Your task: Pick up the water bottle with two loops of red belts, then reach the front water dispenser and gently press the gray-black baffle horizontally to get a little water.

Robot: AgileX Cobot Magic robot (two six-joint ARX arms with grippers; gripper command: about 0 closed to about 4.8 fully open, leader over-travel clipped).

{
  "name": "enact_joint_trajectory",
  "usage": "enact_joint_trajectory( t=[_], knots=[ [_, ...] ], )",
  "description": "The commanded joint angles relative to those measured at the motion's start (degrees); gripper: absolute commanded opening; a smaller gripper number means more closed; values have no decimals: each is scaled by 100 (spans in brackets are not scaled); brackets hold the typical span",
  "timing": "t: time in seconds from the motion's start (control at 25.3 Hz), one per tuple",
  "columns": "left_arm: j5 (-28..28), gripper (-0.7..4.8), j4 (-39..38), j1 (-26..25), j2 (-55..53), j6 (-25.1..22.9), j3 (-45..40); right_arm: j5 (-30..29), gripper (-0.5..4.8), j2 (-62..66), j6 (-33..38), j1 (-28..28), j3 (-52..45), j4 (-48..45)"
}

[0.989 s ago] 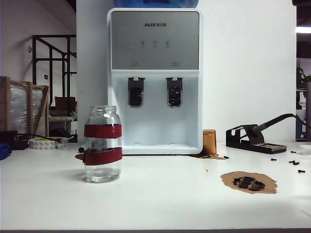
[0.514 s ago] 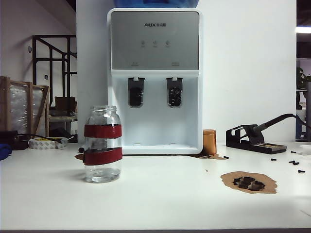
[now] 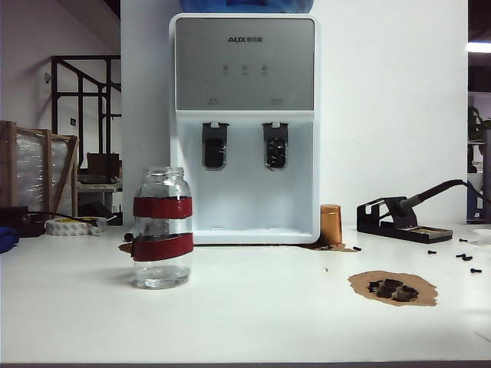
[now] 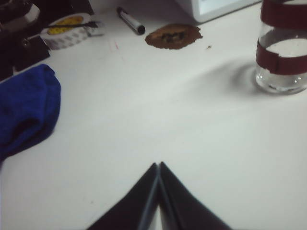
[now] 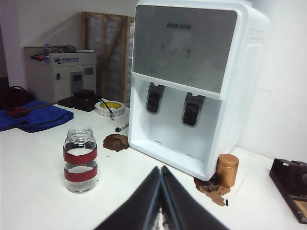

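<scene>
Left wrist view gives us the left gripper point(image 4: 159, 165) with its two dark fingers pressed tip to tip, holding nothing and hanging over bare white table point(image 4: 144, 110). From those closed jaws the water bottle point(image 4: 282, 52) stands well apart, upright on the table, a little water in its base, with a blue cloth point(image 4: 26, 110) off to the opposite side and a tape roll point(image 4: 67, 31) and a marker pen point(image 4: 130, 20) farther out. In the right wrist view we see the right gripper point(image 5: 160, 168) likewise shut on nothing, raised above the table and pointing toward the water dispenser point(image 5: 192, 86); the bottle stands to the left of its tips, apart from them, and the gray-black baffle point(image 5: 153, 99) sits beyond, untouched. A copper cylinder point(image 5: 227, 170) stands by the dispenser's right corner. Neither arm appears in the exterior view.
</scene>
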State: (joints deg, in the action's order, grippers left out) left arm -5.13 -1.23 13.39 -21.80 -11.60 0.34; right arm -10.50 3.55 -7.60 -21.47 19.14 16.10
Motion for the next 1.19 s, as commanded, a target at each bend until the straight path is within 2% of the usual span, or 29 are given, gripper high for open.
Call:
enact_joint_trajectory(
  t=[0.04,0.4,0.51,0.83,1.19],
  knots=[
    [17,0,-181,2,461,-17,-9,9,-1,15,31,0,13,7],
    [17,0,-417,2,2190,-15,-9,7,-1,15,31,0,13,4],
    [17,0,-168,-2,2179,-15,-7,4,-1,7,31,0,13,7],
    [22,0,-304,-48,2181,-15,-7,7,-1,-20,31,0,15,-4],
    [15,0,-435,-1088,2181,-15,-7,7,-1,-20,31,0,15,-37]
  ],
)
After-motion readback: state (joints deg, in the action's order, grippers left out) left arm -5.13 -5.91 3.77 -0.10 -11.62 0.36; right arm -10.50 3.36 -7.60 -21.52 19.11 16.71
